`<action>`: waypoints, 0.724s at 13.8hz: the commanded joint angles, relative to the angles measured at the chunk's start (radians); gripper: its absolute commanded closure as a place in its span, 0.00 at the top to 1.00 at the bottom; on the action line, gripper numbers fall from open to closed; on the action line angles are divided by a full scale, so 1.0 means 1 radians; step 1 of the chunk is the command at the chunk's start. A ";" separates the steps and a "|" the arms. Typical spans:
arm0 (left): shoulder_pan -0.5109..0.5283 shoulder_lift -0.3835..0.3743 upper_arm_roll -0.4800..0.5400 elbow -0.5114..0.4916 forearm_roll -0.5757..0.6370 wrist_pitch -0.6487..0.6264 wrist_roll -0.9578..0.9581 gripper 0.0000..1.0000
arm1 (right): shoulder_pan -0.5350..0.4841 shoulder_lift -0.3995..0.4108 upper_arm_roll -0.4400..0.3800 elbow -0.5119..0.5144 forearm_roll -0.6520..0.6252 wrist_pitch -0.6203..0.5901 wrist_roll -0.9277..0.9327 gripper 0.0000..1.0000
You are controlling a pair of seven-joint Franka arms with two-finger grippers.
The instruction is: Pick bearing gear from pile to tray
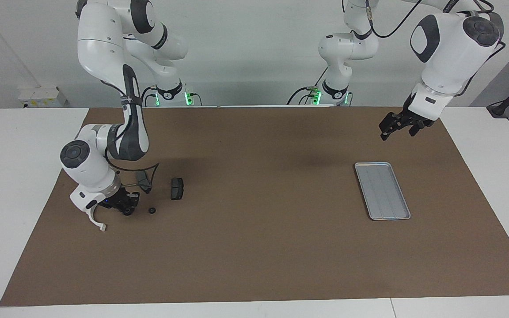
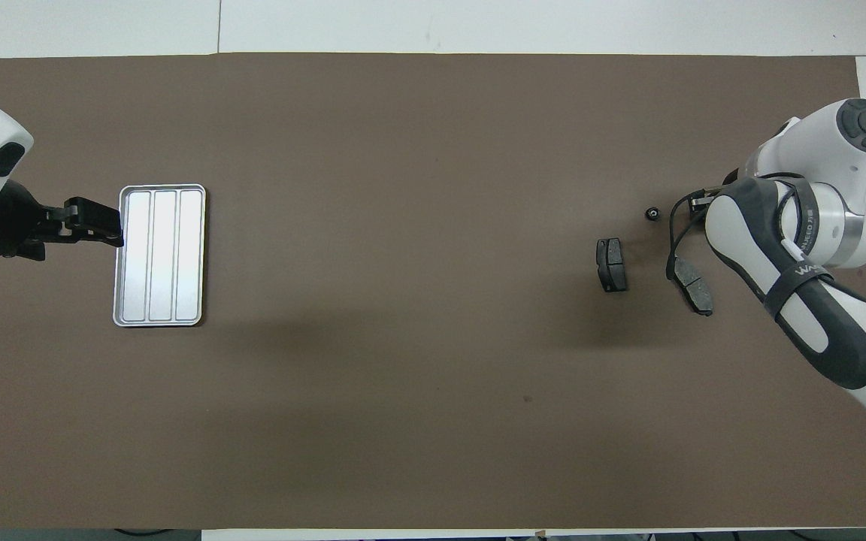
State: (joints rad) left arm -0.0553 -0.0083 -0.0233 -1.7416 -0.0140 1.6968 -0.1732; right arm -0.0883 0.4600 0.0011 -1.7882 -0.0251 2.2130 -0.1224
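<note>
While the tray (image 1: 382, 191) lies lengthwise away from the robots, the left tool (image 1: 397, 130) hangs open; right tool (image 1: 124, 206) state unclear.

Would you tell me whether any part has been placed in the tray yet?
No, the tray lies bare in the overhead view, showing only its own ridges.

Even, diffuse light is coming from overhead, bright. Arms are casting soft, blurry shadows on the brown mat (image 1: 254, 247). The tray (image 2: 160, 255) is glaring near-white in the overhead view. Both views are staying sharp, no visible edge distortion.
</note>
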 commanded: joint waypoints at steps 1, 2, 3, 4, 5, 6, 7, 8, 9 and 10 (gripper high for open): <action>-0.012 -0.048 0.009 -0.067 -0.004 0.046 -0.022 1.00 | -0.004 -0.017 0.005 -0.017 -0.001 0.022 -0.028 0.20; -0.012 -0.052 0.009 -0.079 -0.006 0.056 -0.023 1.00 | -0.002 -0.018 0.005 -0.016 -0.001 0.017 -0.026 0.20; -0.014 -0.056 0.009 -0.082 -0.006 0.060 -0.023 1.00 | 0.001 -0.021 0.005 -0.010 -0.002 0.010 -0.025 0.19; -0.014 -0.056 0.009 -0.084 -0.006 0.061 -0.023 1.00 | 0.002 -0.024 0.005 0.006 -0.002 -0.002 -0.020 0.19; -0.014 -0.058 0.009 -0.090 -0.012 0.064 -0.023 1.00 | 0.002 -0.024 0.007 0.030 -0.002 -0.034 -0.019 0.19; -0.014 -0.061 0.009 -0.101 -0.012 0.073 -0.025 1.00 | 0.004 -0.027 0.011 0.059 -0.002 -0.068 -0.016 0.19; -0.014 -0.064 0.009 -0.105 -0.012 0.078 -0.040 1.00 | 0.004 -0.032 0.016 0.079 -0.002 -0.088 -0.014 0.19; -0.014 -0.065 0.009 -0.110 -0.014 0.087 -0.066 1.00 | 0.008 -0.047 0.020 0.090 -0.001 -0.091 -0.014 0.19; -0.015 -0.067 0.008 -0.119 -0.014 0.096 -0.078 1.00 | 0.033 -0.053 0.019 0.110 0.001 -0.098 -0.013 0.19; -0.026 -0.070 0.009 -0.121 -0.014 0.098 -0.081 1.00 | 0.051 -0.063 0.019 0.149 0.002 -0.136 0.006 0.19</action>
State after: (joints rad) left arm -0.0585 -0.0351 -0.0232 -1.8085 -0.0213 1.7579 -0.2233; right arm -0.0679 0.4198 0.0167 -1.6935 -0.0252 2.1374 -0.1248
